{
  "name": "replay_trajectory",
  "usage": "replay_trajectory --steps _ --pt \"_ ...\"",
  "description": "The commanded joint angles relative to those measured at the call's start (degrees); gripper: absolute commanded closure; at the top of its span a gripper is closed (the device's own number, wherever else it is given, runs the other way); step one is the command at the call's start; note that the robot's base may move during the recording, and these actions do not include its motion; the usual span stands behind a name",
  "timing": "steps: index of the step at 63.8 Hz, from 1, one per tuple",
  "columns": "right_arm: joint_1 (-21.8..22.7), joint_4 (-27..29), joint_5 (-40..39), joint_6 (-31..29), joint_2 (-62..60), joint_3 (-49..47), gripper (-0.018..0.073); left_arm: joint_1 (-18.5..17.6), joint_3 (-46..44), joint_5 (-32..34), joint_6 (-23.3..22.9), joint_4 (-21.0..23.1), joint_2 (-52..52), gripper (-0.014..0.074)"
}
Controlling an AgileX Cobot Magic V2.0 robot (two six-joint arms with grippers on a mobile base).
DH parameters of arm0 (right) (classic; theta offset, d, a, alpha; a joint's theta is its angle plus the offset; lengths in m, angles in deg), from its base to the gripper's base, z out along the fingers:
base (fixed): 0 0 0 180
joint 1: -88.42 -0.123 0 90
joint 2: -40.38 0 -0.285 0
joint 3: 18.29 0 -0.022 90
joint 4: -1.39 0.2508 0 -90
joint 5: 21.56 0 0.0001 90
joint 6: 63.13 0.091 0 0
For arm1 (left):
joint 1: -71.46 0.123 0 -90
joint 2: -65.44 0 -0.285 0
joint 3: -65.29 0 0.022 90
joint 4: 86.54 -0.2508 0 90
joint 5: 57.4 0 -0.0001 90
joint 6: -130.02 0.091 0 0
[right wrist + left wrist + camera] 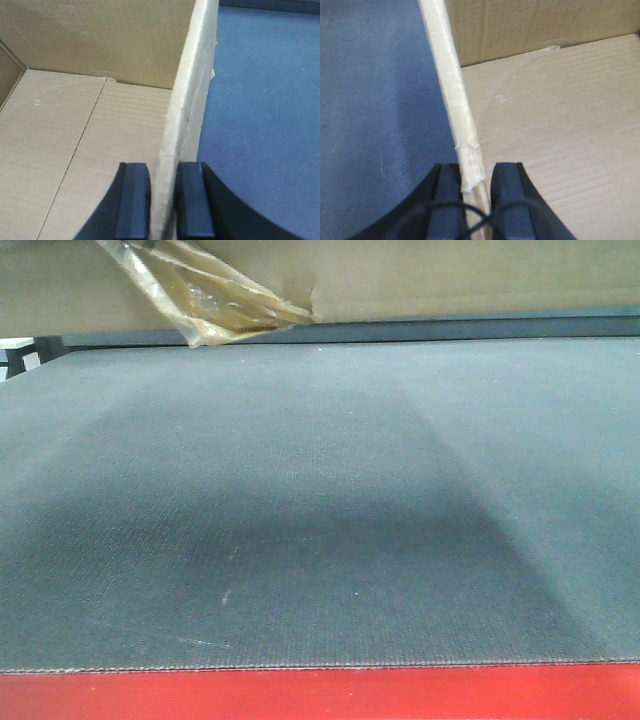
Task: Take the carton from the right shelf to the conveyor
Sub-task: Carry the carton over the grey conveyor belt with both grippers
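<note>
The left claw [476,175] is clenched on a thin side wall of the open cardboard box [560,125], one finger inside and one outside. The box floor lies to its right and the dark grey belt [375,115] to its left. The right claw [162,175] pinches the opposite wall the same way, with floor to its left and belt to its right. In the front view the box's bottom edge, with loose yellowish tape [215,295], hangs over the belt's far end; whether it touches is hard to tell.

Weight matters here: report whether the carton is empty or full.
Empty where visible: in both wrist views the carton shows only bare floor and inner walls.
</note>
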Motion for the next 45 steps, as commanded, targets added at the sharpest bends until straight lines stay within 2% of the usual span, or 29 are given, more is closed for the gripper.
replay_trajectory --steps 1,19,33,45 --pt "0.19 -0.47 -4.06 -0.54 -0.61 -0.39 0.0628 -0.45 -0.36 0.87 0.56 0.10 -0.68 0.0613" --pt "0.19 -0.47 -4.06 -0.54 -0.61 -0.39 0.0628 -0.45 -0.36 0.87 0.56 0.10 -0.68 0.0613" --pt "0.19 0.30 -4.40 -0.54 -0.38 -0.39 0.0628 -0.45 -0.23 4.63 0.56 0.32 -0.41 0.0613" --pt "0.19 -2.22 -4.80 -0.54 3.72 -0.39 0.0628 3.59 -0.23 6.67 0.56 0.15 4.80 0.0613"
